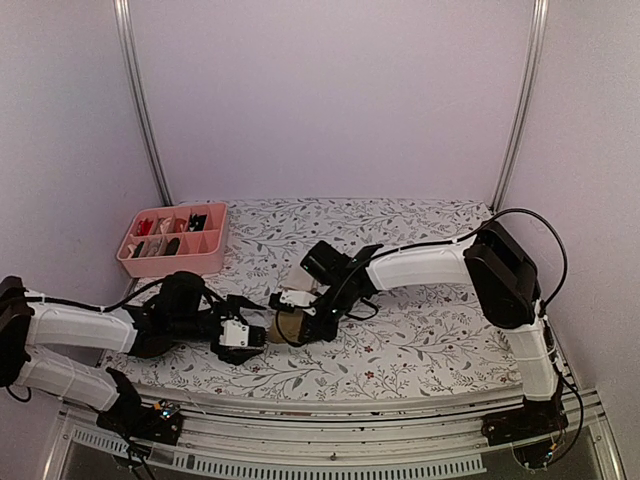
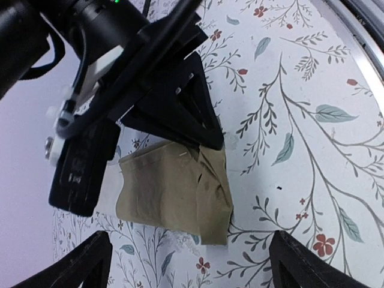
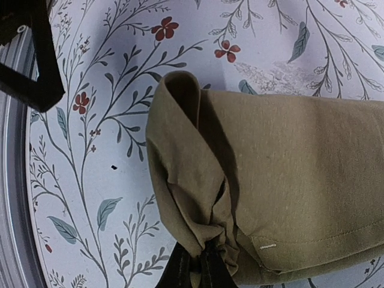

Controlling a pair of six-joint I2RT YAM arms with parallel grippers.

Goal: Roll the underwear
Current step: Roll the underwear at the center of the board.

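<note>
No readable text in any view. Faint pale marks on the black housing (image 2: 77, 175) in the left wrist view, too blurred to read. Tablecloth (image 1: 420, 345): floral print only.

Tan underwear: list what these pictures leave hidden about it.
- Top view: tan underwear is mostly covered by the right hand.
- Left wrist: its far edge lies under that hand.
- Right wrist: its right side runs off the frame.
</note>
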